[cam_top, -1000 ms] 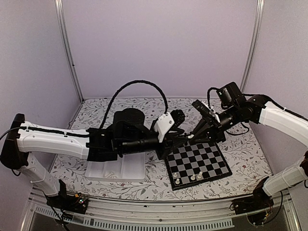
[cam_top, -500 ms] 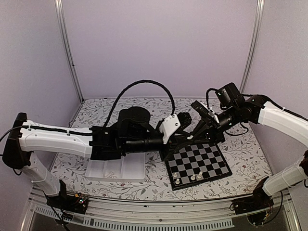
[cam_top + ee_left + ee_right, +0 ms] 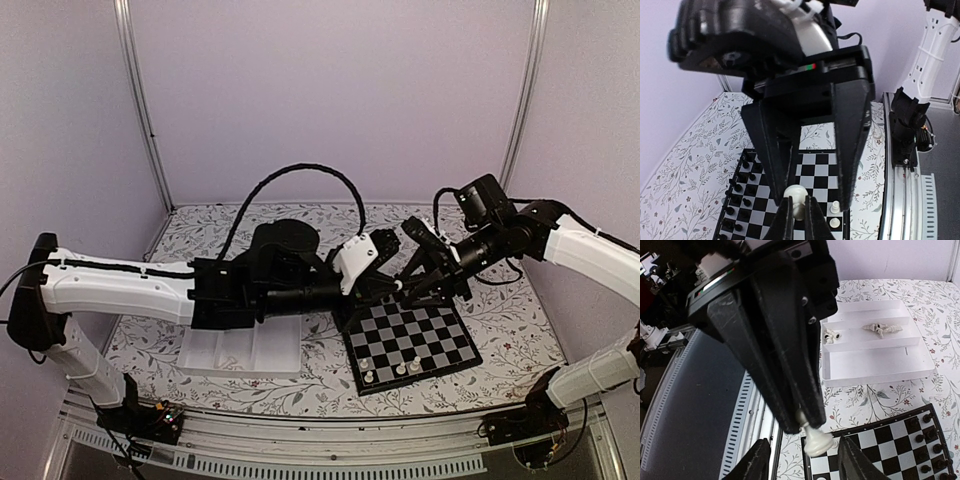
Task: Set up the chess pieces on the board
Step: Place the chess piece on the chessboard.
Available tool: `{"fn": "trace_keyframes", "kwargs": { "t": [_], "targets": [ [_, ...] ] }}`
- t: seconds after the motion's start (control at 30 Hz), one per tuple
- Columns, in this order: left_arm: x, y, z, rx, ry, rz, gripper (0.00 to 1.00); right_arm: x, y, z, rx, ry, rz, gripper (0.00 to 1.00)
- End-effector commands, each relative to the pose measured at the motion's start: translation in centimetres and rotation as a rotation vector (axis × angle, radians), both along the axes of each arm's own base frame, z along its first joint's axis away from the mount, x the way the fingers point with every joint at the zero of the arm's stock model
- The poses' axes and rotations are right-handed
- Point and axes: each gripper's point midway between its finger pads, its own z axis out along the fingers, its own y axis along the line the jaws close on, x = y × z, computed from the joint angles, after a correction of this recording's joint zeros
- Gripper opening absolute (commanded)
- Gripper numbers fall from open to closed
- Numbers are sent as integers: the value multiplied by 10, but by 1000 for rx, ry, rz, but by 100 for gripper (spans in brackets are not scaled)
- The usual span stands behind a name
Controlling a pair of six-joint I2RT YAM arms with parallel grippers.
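Since the earlier frame, the left jaws have closed, and the right jaws have spread apart. Work surface: a table [image 3: 500,320] covered in a floral-print cloth, enclosed by plain lilac walls with metal posts in the corners. Left jaws are closed on a white piece [image 3: 796,199], clamping its narrow end; the wide end projects beyond the fingertips. Right jaws stand apart on either side of that piece and, in the right wrist view, clear of it. Both jaw pairs meet in the air, with the board [image 3: 440,345] beneath them and a white tray [image 3: 240,350] behind the left jaws, under the left arm. The top view shows the two grippers tip to tip over the middle of the board's far part and three white pieces [image 3: 400,369] on its near row, but the held piece is only a speck there. The left wrist view shows the held piece between the left fingers, the right fingers [image 3: 855,135] framing it, and black pieces [image 3: 742,192] in rows along one board edge. Only the right wrist view shows the tray's contents: loose white pieces [image 3: 882,330] in one compartment.
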Motion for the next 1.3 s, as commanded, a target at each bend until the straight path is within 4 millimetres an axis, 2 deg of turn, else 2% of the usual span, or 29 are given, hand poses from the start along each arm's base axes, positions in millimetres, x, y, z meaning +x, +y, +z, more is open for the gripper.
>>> {"fn": "trace_keyframes", "kwargs": {
  "t": [0.0,0.1,0.17,0.27,0.33,0.4,0.5,0.67,0.83,1.27],
  "targets": [
    [11,3,2,33,43,29,3,-1,-30,-17,-78,-106,-65,52],
    [10,1,-23,152,103,5,3,13,-57,-30,-96,-109,-167,54],
    [7,0,-45,244,137,-11,3,30,-76,-39,-94,-104,-257,54],
    [-1,-3,-77,367,204,-57,3,66,-107,-54,-97,-77,-442,54],
    [-7,-6,-98,434,247,-87,3,82,-121,-67,-105,-37,-543,54],
    [-13,-9,-116,493,292,-121,3,91,-130,-78,-120,-23,-599,54],
    [-15,-16,-133,540,331,-140,2,103,-137,-84,-165,-33,-655,54],
    [-15,-28,-157,606,371,-158,2,102,-137,-87,-163,-38,-655,54],
    [-7,-29,-180,687,388,-116,2,102,-137,-88,-165,-38,-652,54],
    [-5,-18,-200,752,443,-91,2,102,-136,-92,-165,-19,-639,54]
  ]
}}
